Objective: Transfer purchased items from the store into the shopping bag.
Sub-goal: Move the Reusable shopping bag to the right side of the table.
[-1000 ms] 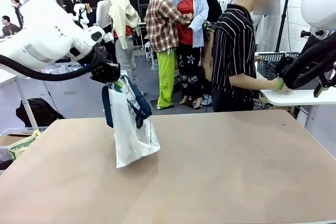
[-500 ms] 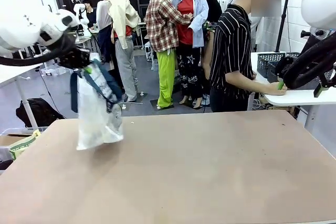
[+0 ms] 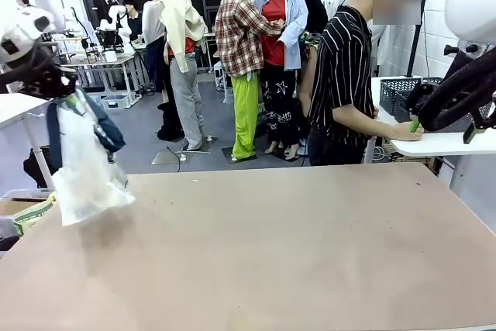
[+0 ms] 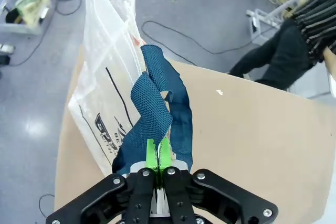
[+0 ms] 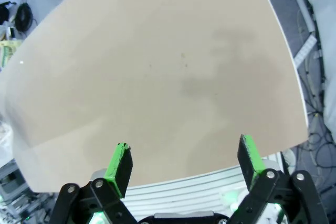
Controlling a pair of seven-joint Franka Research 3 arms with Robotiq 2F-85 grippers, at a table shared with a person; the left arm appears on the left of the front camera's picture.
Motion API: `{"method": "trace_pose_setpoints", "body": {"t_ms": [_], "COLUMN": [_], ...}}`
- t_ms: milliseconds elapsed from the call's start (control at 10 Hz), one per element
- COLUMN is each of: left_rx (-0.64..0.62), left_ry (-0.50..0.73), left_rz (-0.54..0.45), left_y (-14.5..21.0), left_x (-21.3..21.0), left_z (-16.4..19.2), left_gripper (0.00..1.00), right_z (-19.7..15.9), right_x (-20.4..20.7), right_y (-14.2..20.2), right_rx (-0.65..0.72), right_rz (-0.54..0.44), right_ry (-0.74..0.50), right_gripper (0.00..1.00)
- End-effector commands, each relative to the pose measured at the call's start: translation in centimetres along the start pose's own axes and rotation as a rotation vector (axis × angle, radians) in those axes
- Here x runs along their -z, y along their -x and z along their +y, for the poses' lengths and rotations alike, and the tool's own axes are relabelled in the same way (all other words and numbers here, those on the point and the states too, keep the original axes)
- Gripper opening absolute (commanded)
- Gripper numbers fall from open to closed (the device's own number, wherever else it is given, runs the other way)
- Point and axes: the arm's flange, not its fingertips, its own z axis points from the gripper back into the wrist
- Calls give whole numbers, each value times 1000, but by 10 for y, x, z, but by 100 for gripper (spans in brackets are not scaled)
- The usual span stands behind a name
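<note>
Left pincer [image 4: 158,162] clamped tight on the navy strap handles [image 4: 157,103] of the shopping bag [image 3: 84,168], green pads pressed together with the mesh strap between them. Bag hangs off the pincer at the tabletop's [image 3: 310,246] left edge, bottom apparently clear of the surface, body slack and looking empty. Right pincer [image 5: 184,158] jaws wide apart, nothing between them, held high above bare tabletop.

Step in hand, as a guess: positioning the bag, no item transfer begun. Next move calls for setting the bag down upright on the tabletop with its mouth open, then the free right pincer fetching items. The dark slotted basket [image 3: 399,91] sits on a white side table at the far right beside a person [image 3: 345,75] in a striped shirt, well apart from the bag; contents not readable.

Views: left wrist view gives the strap pinch and dark print on the bag front, which the front view leaves too small. Front view gives basket, person and bag height. Right wrist view gives the spread jaws.
</note>
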Motion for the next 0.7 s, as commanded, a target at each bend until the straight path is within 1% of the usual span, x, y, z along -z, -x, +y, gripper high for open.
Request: {"method": "trace_pose_setpoints", "body": {"t_ms": [0,100,200,300,500,600], "left_rx": [-39,-32,-19,33,69,85], "left_ry": [-16,26,30,24,-13,-20], "left_rz": [-3,21,42,76,81,73], "left_y": [13,19,27,34,38,38], "left_x": [-2,3,12,19,25,21], "left_z": [26,39,44,45,45,43], "left_gripper": [0,0,0,0,0,19], "right_z": [1,1,1,1,1,1], "right_x": [0,0,0,0,0,0], "right_y": [-3,-3,-3,-3,-3,-3], "right_rx": [-15,-15,-15,-15,-15,-15], "right_rz": [5,5,5,5,5,5], "right_ry": [3,3,3,3,3,3], "right_gripper": [100,100,100,100,100,100]}}
